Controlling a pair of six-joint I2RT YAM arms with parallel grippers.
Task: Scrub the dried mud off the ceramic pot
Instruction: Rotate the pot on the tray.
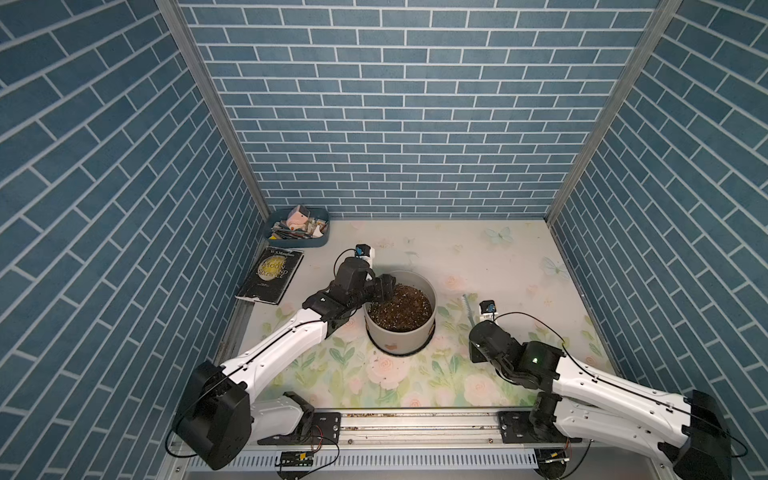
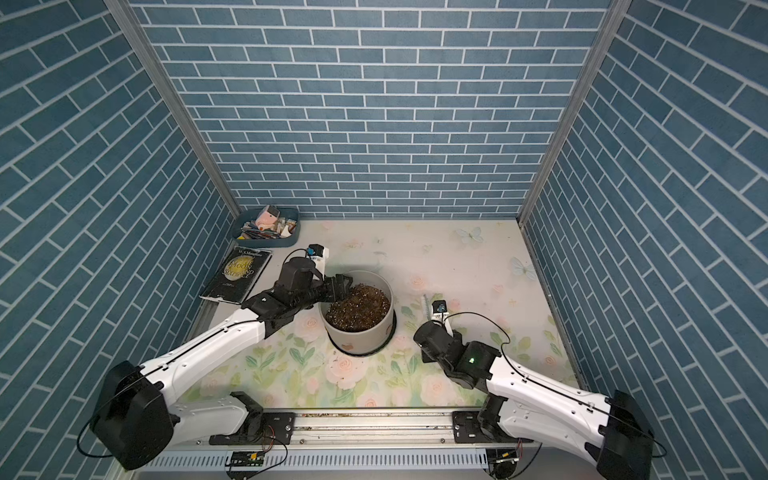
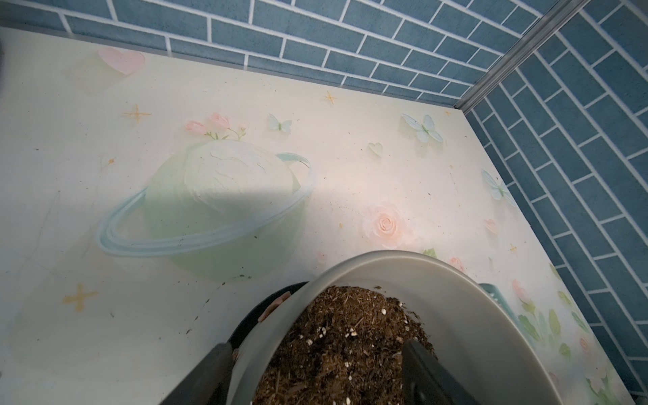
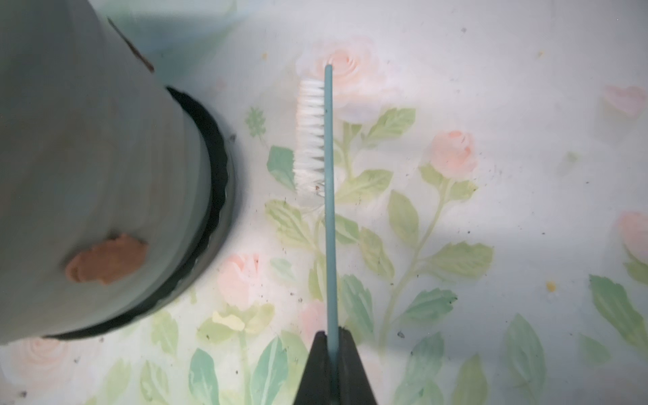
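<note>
Sitting in the middle of the flowered table (image 1: 478, 257): the grey pot (image 1: 401, 332) on its black saucer (image 4: 210, 147), filled with dark soil (image 1: 400, 306) speckled white.

Straddling the pot's wall on the side nearest the left arm: the left gripper (image 1: 384, 286), jaws standing wide, one finger (image 3: 210, 371) outside the wall and the other finger (image 3: 420, 371) inside, over the soil. Not possible to tell whether either finger is pressing on the wall.

Clinging to the pot's outer wall: a reddish-brown patch of dried mud (image 4: 105, 263), low down and facing the right arm; showing small on the near wall in both top views (image 1: 391, 345) (image 2: 346, 345). Another mud flake (image 3: 275, 306) sticking on the outside just ahead of the left gripper's outer finger, above the saucer. A thin brown streak (image 4: 131, 47) marking the wall higher up.

Clamping a thin teal-handled brush (image 4: 329, 210): the right gripper (image 4: 333, 350), jaws pinched narrow on the handle's near end. Pointing straight out ahead of that gripper, the brush, with white bristles (image 4: 310, 136) turned toward the pot and clearly apart from it, not touching wall or mud.

Lying well beyond the left gripper, toward the far corner: a dark book (image 1: 272, 274) and a blue tray (image 1: 320, 241) of clutter.
</note>
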